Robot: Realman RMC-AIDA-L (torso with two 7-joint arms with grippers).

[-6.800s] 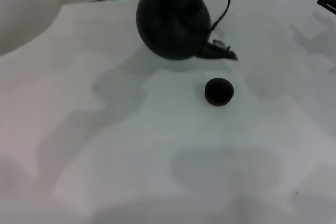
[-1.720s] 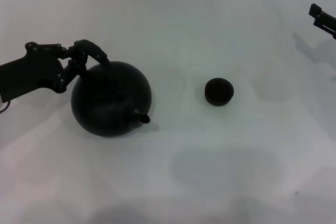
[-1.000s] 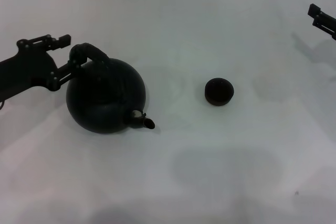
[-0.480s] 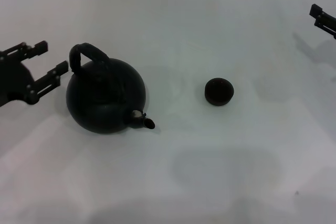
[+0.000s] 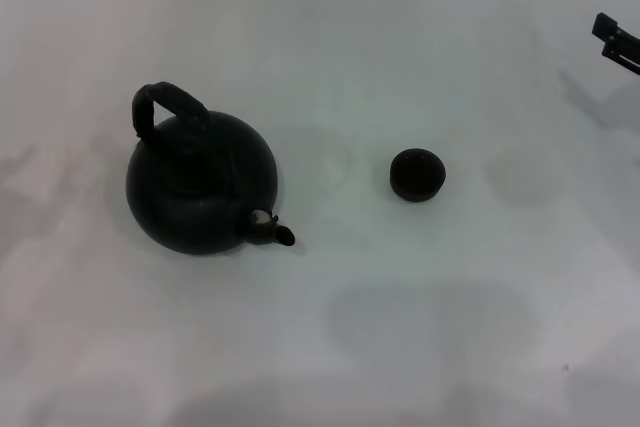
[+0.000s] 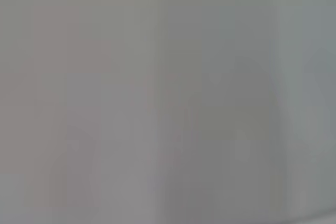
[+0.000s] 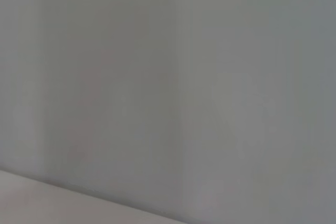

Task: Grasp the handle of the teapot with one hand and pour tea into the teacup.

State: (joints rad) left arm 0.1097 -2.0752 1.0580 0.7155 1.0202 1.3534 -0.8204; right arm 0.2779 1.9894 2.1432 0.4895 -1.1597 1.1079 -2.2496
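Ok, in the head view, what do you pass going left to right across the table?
handle → teapot with its spout pointing toward the teacup → teacup → right gripper at the far right edge. The left gripper is out of view.

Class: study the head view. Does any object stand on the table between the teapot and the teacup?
Nothing visible does. Bare table separates the teapot from the teacup. The right tool sits at the far right edge.
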